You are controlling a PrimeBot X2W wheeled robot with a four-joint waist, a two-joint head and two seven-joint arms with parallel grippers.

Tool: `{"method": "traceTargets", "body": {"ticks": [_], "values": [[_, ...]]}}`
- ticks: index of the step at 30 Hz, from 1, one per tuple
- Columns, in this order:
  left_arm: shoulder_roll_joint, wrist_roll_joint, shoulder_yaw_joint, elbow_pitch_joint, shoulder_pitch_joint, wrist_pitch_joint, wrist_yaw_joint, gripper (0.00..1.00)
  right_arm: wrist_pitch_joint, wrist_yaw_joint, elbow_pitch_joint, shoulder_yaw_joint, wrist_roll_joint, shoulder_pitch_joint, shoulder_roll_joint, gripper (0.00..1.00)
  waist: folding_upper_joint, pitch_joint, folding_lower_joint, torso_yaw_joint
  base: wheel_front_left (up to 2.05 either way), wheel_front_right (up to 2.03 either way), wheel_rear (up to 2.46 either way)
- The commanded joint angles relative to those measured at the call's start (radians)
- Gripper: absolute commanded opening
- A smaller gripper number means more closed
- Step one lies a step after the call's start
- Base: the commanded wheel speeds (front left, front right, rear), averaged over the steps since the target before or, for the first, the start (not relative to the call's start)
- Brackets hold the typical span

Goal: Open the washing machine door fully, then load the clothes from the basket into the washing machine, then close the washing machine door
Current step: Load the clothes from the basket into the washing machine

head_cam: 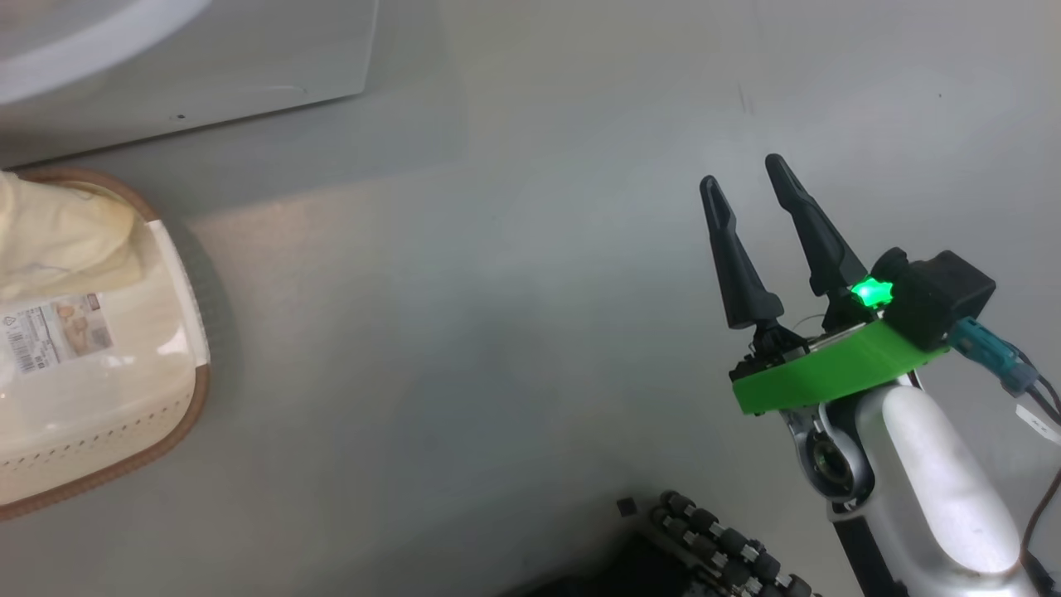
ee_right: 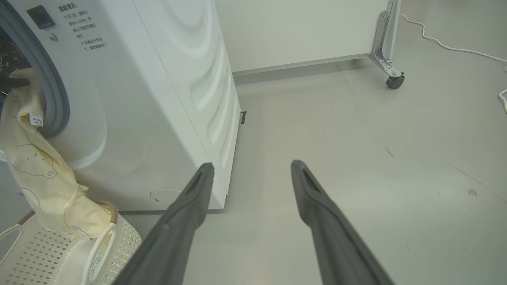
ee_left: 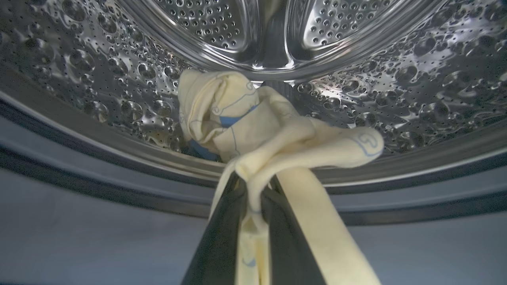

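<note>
My left fingers (ee_left: 233, 206) pinch the clothes (ee_left: 253, 122) at the steel drum (ee_left: 119, 79) of the washing machine (ee_right: 158, 99). Cream fabric trails from its opening down into the basket (ee_right: 126, 237). My right fingers (ee_right: 186, 206) stand spread wide, holding nothing, above the floor (ee_right: 356, 158) beside the machine.

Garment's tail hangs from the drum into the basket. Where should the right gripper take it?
Likely the hanging middle of the clothes, between grey ring and basket: a free, narrow band. Bring the right gripper from the front, jaws across it.
</note>
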Motion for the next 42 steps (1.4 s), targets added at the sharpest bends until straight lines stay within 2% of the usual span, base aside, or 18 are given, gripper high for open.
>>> {"method": "traceTargets", "body": {"ticks": [1, 4, 7, 8, 14, 16, 20, 21, 23, 24, 25, 33, 42], "values": [[0.075, 0.015, 0.032, -0.044, -0.070, -0.031, -0.003, 0.00, -0.009, 0.001, -0.034, 0.019, 0.009, -0.005, -0.007, 1.00, 0.0000, 0.025, -0.0002, -0.018, 0.00, 0.00, 0.00], [0.091, 0.044, 0.025, -0.039, -0.125, -0.105, -0.015, 0.00, -0.009, 0.001, -0.039, 0.024, 0.017, -0.011, -0.007, 1.00, 0.0000, 0.046, -0.0002, -0.031, 0.00, 0.00, 0.00], [0.107, 0.084, 0.022, -0.025, -0.176, -0.232, -0.023, 0.00, -0.009, 0.001, -0.044, 0.031, 0.023, -0.017, -0.007, 1.00, 0.0000, 0.065, -0.0002, -0.045, 0.00, 0.00, 0.00], [0.107, 0.084, 0.022, -0.025, -0.176, -0.232, -0.023, 0.00, -0.009, 0.001, -0.044, 0.031, 0.023, -0.017, -0.007, 1.00, 0.0000, 0.065, -0.0002, -0.045, 0.00, 0.00, 0.00], [0.118, 0.144, 0.011, 0.041, -0.242, -0.457, -0.030, 0.00, -0.009, 0.001, -0.050, 0.035, 0.031, -0.018, -0.007, 1.00, 0.0000, 0.082, -0.0002, -0.060, 0.00, 0.00, 0.00], [0.111, 0.148, 0.005, 0.082, -0.247, -0.487, -0.031, 0.00, -0.009, 0.001, -0.051, 0.034, 0.032, -0.017, -0.007, 1.00, 0.0000, 0.083, -0.0002, -0.059, 0.00, 0.00, 0.00], [0.094, 0.125, 0.010, 0.185, -0.255, -0.461, -0.025, 0.00, -0.009, 0.001, -0.050, 0.038, 0.033, -0.017, -0.007, 1.00, 0.0000, 0.085, -0.0002, -0.060, 0.00, 0.00, 0.00], [0.091, 0.120, 0.011, 0.202, -0.259, -0.457, -0.025, 0.14, -0.009, 0.001, -0.049, 0.038, 0.033, -0.018, -0.007, 1.00, 0.0000, 0.085, -0.0002, -0.060, 0.00, 0.00, 0.00], [0.087, 0.118, 0.007, 0.231, -0.268, -0.453, -0.028, 0.67, -0.009, 0.001, -0.049, 0.037, 0.034, -0.021, -0.007, 1.00, 0.0000, 0.087, -0.0002, -0.059, 0.00, 0.00, 0.00], [0.086, 0.117, 0.005, 0.244, -0.272, -0.450, -0.029, 0.87, -0.009, 0.001, -0.049, 0.036, 0.034, -0.022, -0.007, 1.00, 0.0000, 0.087, -0.0002, -0.059, 0.00, 0.00, 0.00], [0.086, 0.118, 0.001, 0.255, -0.278, -0.450, -0.031, 1.00, -0.009, 0.001, -0.048, 0.035, 0.034, -0.023, -0.007, 1.00, 0.0000, 0.087, -0.0002, -0.058, 0.00, 0.00, 0.00], [0.054, 0.103, -0.012, 0.322, -0.274, -0.482, -0.043, 1.00, -0.009, 0.001, -0.043, 0.016, 0.024, -0.030, -0.007, 1.00, 0.0000, 0.070, -0.0002, -0.037, 0.00, 0.00, 0.00], [-0.021, 0.077, -0.015, 0.375, -0.148, -0.582, -0.033, 1.00, -0.009, 0.001, -0.037, -0.010, -0.004, -0.020, -0.007, 1.00, 0.0000, 0.002, -0.0002, 0.013, 0.00, 0.00, 0.00]]}}
